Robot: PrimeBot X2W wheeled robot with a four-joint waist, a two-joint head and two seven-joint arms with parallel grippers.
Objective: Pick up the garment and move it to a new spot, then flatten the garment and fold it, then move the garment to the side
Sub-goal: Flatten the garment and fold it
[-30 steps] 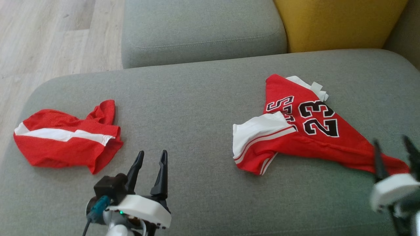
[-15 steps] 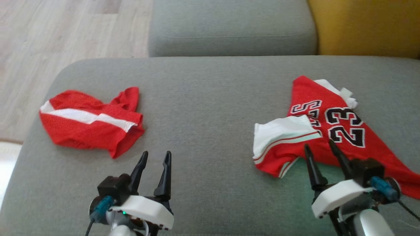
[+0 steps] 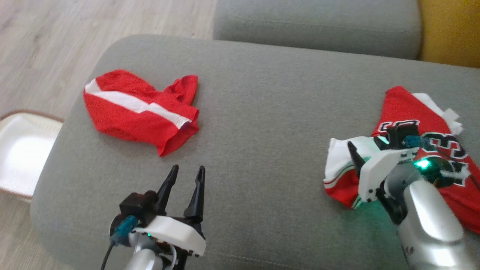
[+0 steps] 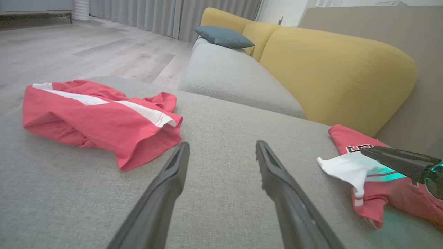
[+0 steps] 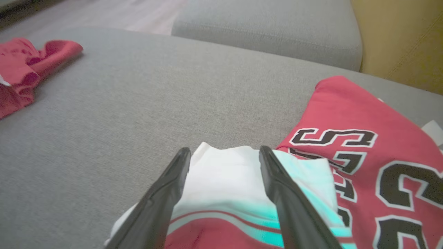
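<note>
The red jersey (image 3: pixel 397 107) with the black 23 lies crumpled at the right side of the grey sofa seat (image 3: pixel 262 112), its white sleeve (image 5: pixel 225 180) folded over on the near side. Our right end effector (image 5: pixel 225 152) hangs just over that sleeve, its two fingers spread apart and gripping nothing; we cannot tell whether the tips touch the cloth. Well apart, on the left of the same seat, lie bunched red shorts (image 3: pixel 138 108) with a white stripe. Our left end effector (image 3: pixel 188 168) sits near the seat's front, between the two garments, fingers likewise apart and empty. Beyond the seat we see a yellow backrest (image 4: pixel 339 69), a blue pillow (image 4: pixel 223 36), the wooden floor (image 3: pixel 45 45) and a pale tray (image 3: pixel 22 150) on it.
</note>
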